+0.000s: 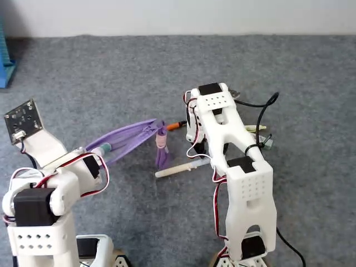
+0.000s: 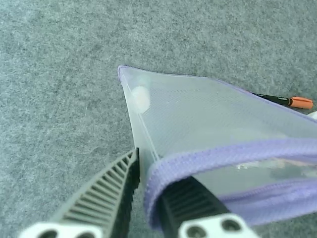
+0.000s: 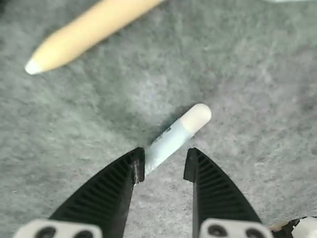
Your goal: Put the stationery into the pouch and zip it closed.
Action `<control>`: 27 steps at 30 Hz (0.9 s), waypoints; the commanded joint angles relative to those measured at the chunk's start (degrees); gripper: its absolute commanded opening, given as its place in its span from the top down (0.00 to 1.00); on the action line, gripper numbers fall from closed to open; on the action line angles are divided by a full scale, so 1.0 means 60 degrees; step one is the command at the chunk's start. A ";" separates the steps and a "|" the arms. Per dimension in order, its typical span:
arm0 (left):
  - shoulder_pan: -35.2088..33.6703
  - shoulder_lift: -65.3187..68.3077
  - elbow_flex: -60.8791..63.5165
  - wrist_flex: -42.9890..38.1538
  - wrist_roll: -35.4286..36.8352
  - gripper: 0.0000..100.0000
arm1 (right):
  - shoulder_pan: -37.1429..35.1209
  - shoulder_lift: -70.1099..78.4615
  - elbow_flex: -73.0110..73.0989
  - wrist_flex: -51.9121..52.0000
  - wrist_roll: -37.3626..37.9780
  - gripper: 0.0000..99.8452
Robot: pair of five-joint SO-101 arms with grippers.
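A translucent pouch [image 1: 130, 137] with purple trim lies stretched across the grey carpet, its purple zipper tassel [image 1: 161, 151] hanging at the far end. My left gripper [image 2: 141, 191] is shut on the pouch's [image 2: 208, 119] near edge, lifting that end. My right gripper [image 3: 165, 161] is open and low over the carpet, with a white pen [image 3: 173, 136] lying between its fingertips and touching one finger. A tan pen [image 3: 89, 27] lies just beyond. An orange-capped pen [image 1: 177, 125] rests by the pouch's far end, and a cream marker [image 1: 181, 168] lies beside the right arm [image 1: 222, 128].
More stationery [image 1: 260, 133] lies on the carpet on the right arm's outer side, along with a black cable [image 1: 261, 108]. A blue object [image 1: 5, 67] stands at the far left edge. A white wall runs along the back.
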 commanded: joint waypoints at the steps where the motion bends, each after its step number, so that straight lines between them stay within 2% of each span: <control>1: -0.0059 0.0103 -0.0066 -0.0044 0.0088 0.99 | 0.0125 -0.0007 -0.0176 0.0051 -0.0088 0.86; 7: -0.0059 0.0103 -0.0066 -0.0044 0.0088 0.99 | 0.0740 0.0813 -0.0234 -0.0637 -0.0029 0.88; 10: -0.0059 0.0103 -0.0066 -0.0029 0.0088 0.99 | 0.0813 0.0960 -0.0264 -0.0637 -0.0029 0.99; 15: -0.0059 0.0103 -0.0066 -0.0029 0.0073 0.99 | 0.0799 0.0637 -0.0264 -0.0549 -0.0029 0.99; 18: -0.0059 0.0103 -0.0066 -0.0029 0.0059 0.99 | 0.0799 -0.0168 -0.0264 -0.0256 0.0117 0.99; 27: -0.0029 0.0103 -0.0066 -0.0029 0.0059 0.99 | 0.0769 -0.4242 -0.0264 0.0520 0.1729 0.99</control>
